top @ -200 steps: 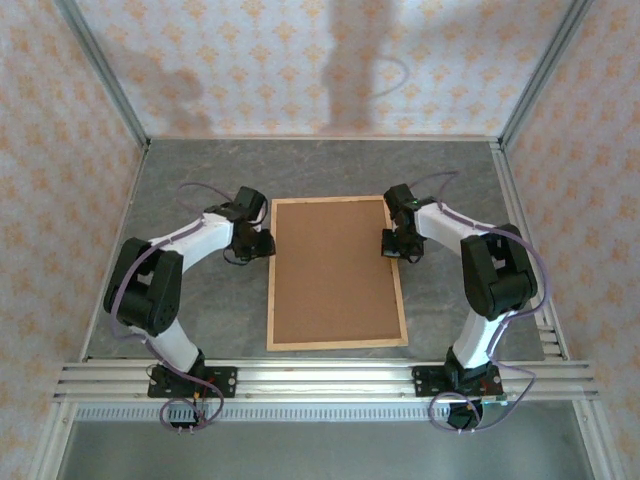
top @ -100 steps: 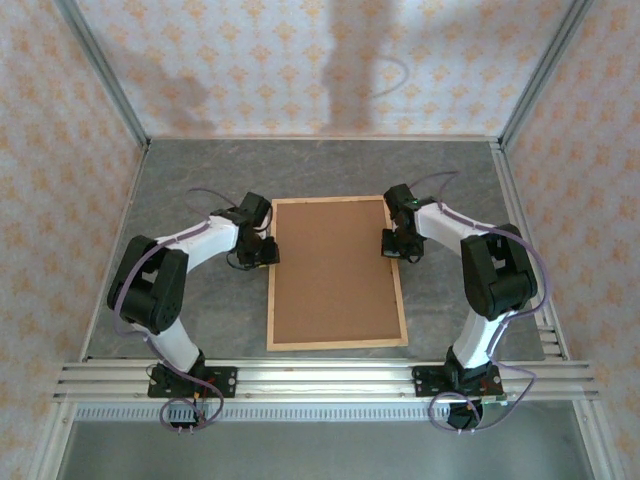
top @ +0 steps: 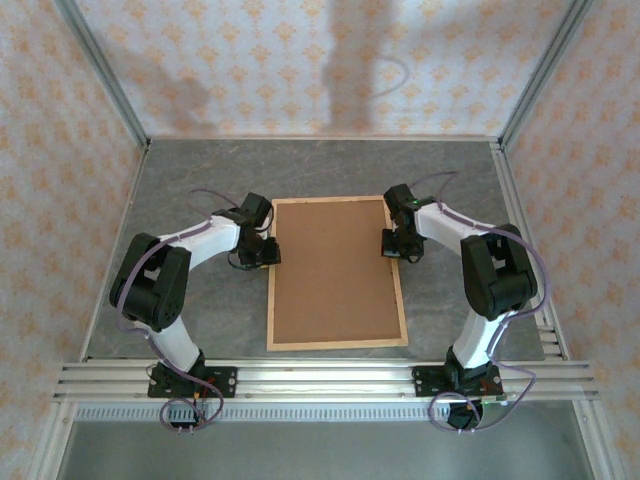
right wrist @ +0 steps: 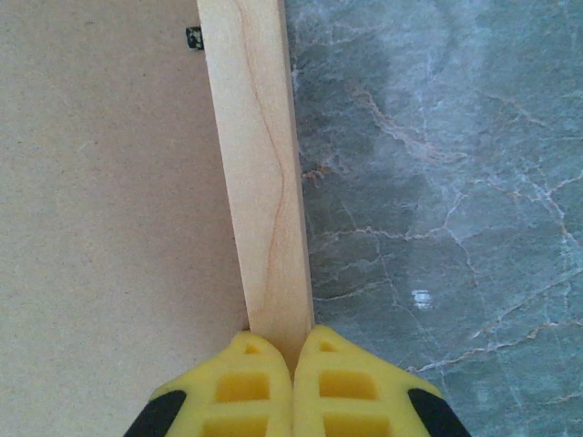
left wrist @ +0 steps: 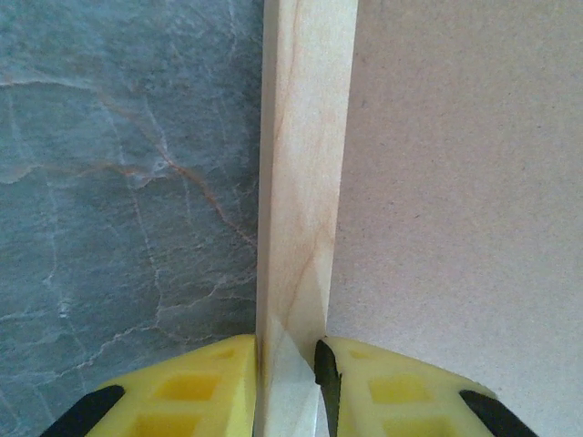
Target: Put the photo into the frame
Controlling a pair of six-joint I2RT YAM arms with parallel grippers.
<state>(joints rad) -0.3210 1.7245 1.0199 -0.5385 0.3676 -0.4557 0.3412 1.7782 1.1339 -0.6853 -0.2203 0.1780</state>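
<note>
I'm looking at the frame (top: 337, 345) lying flat mid-table (top: 200, 180), the brown backing board (top: 335, 270) facing up inside it. My left gripper (top: 268, 252) is sitting at the frame's 9 o'clock rail, its yellow fingers (left wrist: 209, 382) pinching the wood strip between them. My right gripper (top: 392, 245) is resting at the 3 o'clock rail, fingers (right wrist: 241, 382) pressed together and touching that strip.
</note>
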